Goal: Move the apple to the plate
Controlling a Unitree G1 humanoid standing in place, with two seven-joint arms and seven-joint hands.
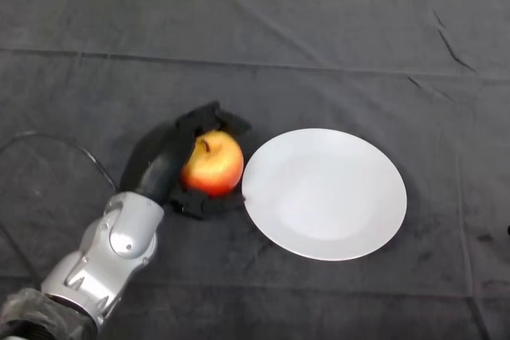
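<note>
A red and yellow apple [213, 163] sits on the dark cloth just left of a white plate [325, 193], close to the plate's left rim. My left hand [169, 165] reaches in from the lower left and wraps the apple: fingers curl over its far side and the thumb curls under its near side. The apple's left flank is hidden behind the palm. The plate holds nothing.
The table is covered by a dark cloth [335, 45] with a few creases at the upper right. Its far edge runs along the top of the view.
</note>
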